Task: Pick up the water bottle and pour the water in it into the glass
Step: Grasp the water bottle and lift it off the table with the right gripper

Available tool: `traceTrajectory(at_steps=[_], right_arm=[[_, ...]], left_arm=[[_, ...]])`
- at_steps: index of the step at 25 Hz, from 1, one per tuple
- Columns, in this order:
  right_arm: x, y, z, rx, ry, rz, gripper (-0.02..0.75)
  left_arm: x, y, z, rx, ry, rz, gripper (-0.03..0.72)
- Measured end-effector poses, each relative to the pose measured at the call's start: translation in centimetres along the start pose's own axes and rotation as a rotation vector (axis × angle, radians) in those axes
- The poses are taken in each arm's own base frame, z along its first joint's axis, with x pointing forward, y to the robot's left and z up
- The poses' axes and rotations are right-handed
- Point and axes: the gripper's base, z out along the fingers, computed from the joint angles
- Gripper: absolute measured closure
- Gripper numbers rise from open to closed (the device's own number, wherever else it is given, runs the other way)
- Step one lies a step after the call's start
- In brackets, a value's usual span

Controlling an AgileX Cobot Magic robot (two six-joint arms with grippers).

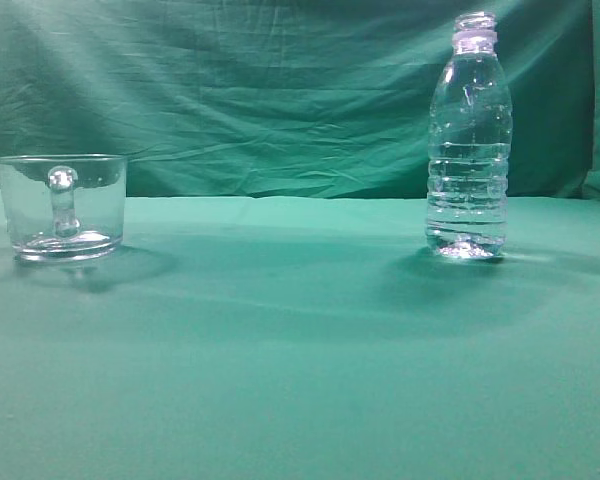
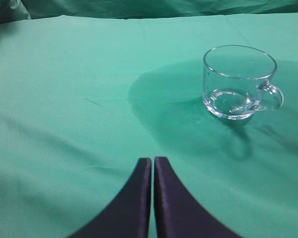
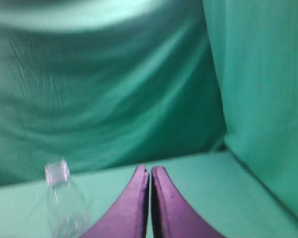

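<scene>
Clear handled glass (image 1: 62, 207) upright at left, water bottle (image 1: 468, 140) upright well apart at right, green cloth (image 1: 300, 350) beneath

Glass (image 1: 62, 207) left, water bottle (image 1: 468, 140) right, well apart on table (image 1: 300, 380).

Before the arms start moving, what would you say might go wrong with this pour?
1. The bottle is tall, narrow and apparently uncapped; the right gripper is shut, so approaching without opening could knock it over and spill the water.
2. Bottle and glass are both clear against green cloth, so edges and fill level are hard to judge.
3. The glass stands far across the table from the bottle; water may slosh out in transit.
</scene>
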Motion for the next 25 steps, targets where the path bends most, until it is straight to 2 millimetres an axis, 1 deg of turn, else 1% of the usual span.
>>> traceTrajectory(at_steps=[2, 4, 7, 8, 12, 15, 17, 19, 21, 25], right_arm=[[-0.8, 0.0, 0.0, -0.003, -0.089, 0.023, 0.738], [-1.5, 0.2, 0.0, -0.008, -0.083, 0.041, 0.738], [-4.0, 0.8, 0.3, -0.015, -0.052, 0.044, 0.738], [-4.9, 1.0, 0.6, -0.015, -0.038, 0.044, 0.738], [-6.8, 1.4, 2.9, 0.001, 0.087, 0.044, 0.738], [-6.7, 1.5, 5.0, 0.020, 0.220, 0.041, 0.738], [-6.3, 1.5, 6.5, 0.023, 0.303, 0.021, 0.738], [-5.7, 1.9, 7.8, -0.010, 0.369, -0.024, 0.738], [-4.8, 2.7, 9.0, -0.072, 0.428, -0.073, 0.738], [-2.9, 4.6, 11.2, -0.182, 0.464, -0.114, 0.738]], left_arm=[[0.0, 0.0, 0.0, 0.000, 0.000, 0.000, 0.688], [0.0, 0.0, 0.0, 0.000, 0.000, 0.000, 0.688], [0.0, 0.0, 0.0, 0.000, 0.000, 0.000, 0.688], [0.0, 0.0, 0.0, 0.000, 0.000, 0.000, 0.688], [0.0, 0.0, 0.0, 0.000, 0.000, 0.000, 0.688], [0.0, 0.0, 0.0, 0.000, 0.000, 0.000, 0.688], [0.0, 0.0, 0.0, 0.000, 0.000, 0.000, 0.688], [0.0, 0.0, 0.0, 0.000, 0.000, 0.000, 0.688], [0.0, 0.0, 0.0, 0.000, 0.000, 0.000, 0.688], [0.0, 0.0, 0.0, 0.000, 0.000, 0.000, 0.688]])
